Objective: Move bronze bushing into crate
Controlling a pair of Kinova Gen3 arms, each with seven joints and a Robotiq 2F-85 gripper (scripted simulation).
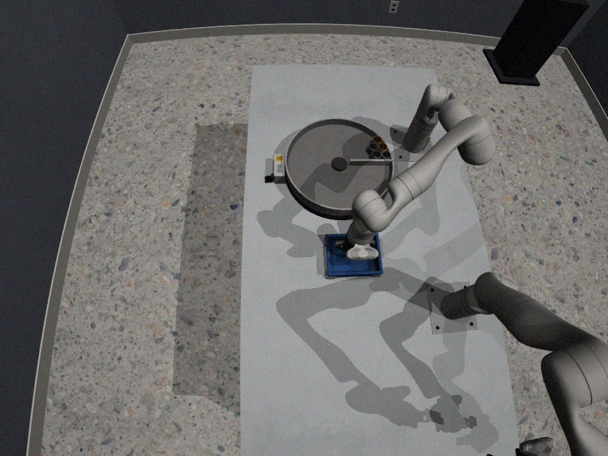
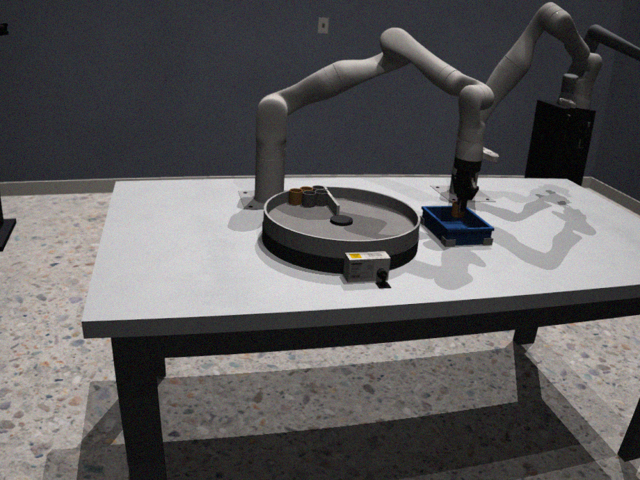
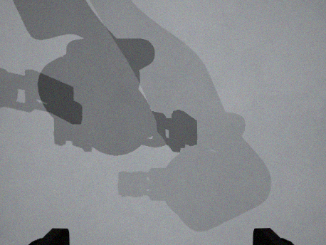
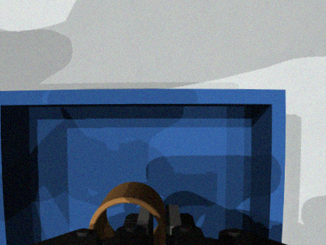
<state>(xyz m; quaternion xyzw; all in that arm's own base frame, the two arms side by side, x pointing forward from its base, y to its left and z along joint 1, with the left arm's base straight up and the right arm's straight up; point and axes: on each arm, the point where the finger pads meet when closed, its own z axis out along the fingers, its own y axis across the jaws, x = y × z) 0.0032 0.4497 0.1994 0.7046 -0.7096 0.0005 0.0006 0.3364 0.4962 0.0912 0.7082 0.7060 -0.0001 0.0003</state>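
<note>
Right arm (image 1: 437,156) (image 2: 356,72): arched past the turntable (image 1: 314,196) (image 2: 336,247), wrist pointing down over the blue crate (image 1: 353,274) (image 2: 465,236) (image 4: 160,96). Left arm (image 1: 535,316) (image 2: 511,59): reaches away from the crate, its left gripper (image 1: 505,453) (image 3: 161,236) at the lower edge of the top view; its jaws are wide open, bench (image 1: 294,392) (image 2: 206,279) (image 3: 292,71) beneath.

Right gripper (image 1: 340,244) (image 2: 461,205) (image 4: 159,218): jaws closed on the wall of one bronze bushing (image 2: 456,209) (image 4: 132,190), one finger inside the bore, the other against the outside. Bushing is low within the crate opening in the exterior view; contact with the crate floor cannot be told.

Crate looks level; the corner guides (image 2: 449,241) visible in the exterior view are at its corners.

Views compared: right wrist shows the bore and pinched wall; exterior gives only the bushing's outer side; from the top the wrist covers the area and the bushing cannot be made out. Top view separates the cluster on the turntable, beside the divider bar (image 1: 371,160) (image 2: 332,200): two bronze bushings (image 1: 382,147) (image 2: 295,196), three grey bushings (image 1: 385,154) (image 2: 309,198).
</note>
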